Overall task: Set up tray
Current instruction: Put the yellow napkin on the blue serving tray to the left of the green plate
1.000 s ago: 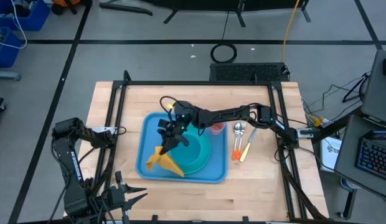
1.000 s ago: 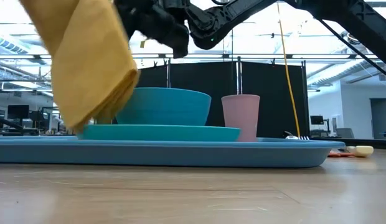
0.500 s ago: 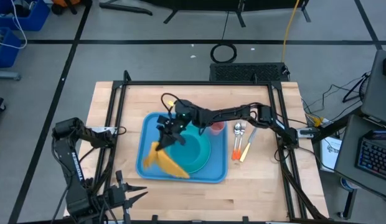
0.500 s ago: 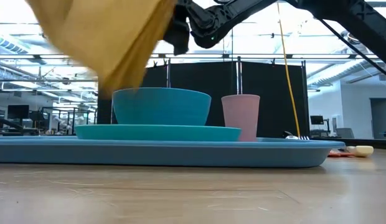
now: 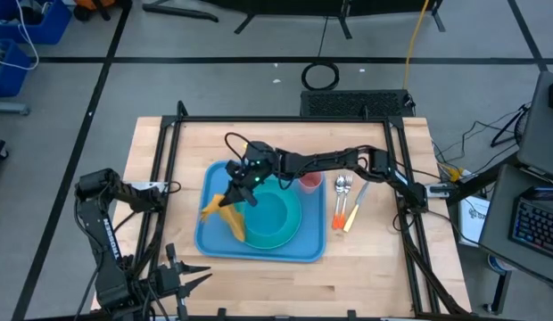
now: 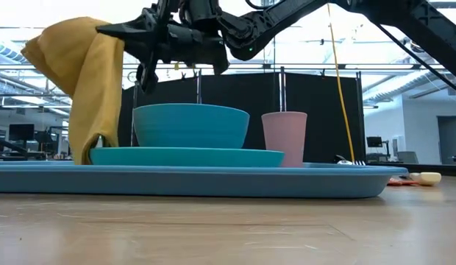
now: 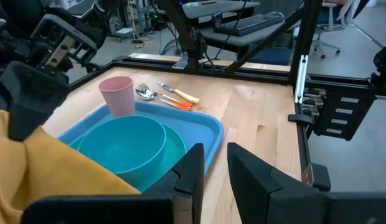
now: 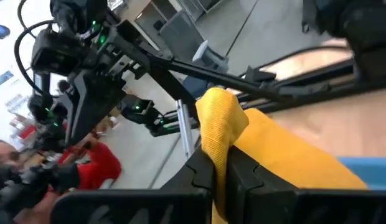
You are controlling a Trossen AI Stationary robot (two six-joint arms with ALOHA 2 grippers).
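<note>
Tray [image 5: 214, 242], light blue, at the table's middle. The right gripper [image 5: 241, 183] pinches a yellow cloth napkin [image 5: 225, 214] over the tray's left part, beside the teal bowl [image 5: 269, 217] (on a plate). Lower until the cloth lies flat, then release. Left gripper [image 5: 183, 283] idles at the table's front-left edge.

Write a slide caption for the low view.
Right pincer holds a yellow napkin above the tray, beside the teal bowl and pink cup.

We see the right end effector [image 5: 234, 185] over the tray [image 5: 259, 251], pinching a yellow cloth [image 5: 225, 214]. Our left arm [image 5: 103, 223] waits beside the surface [image 5: 366, 276].
</note>
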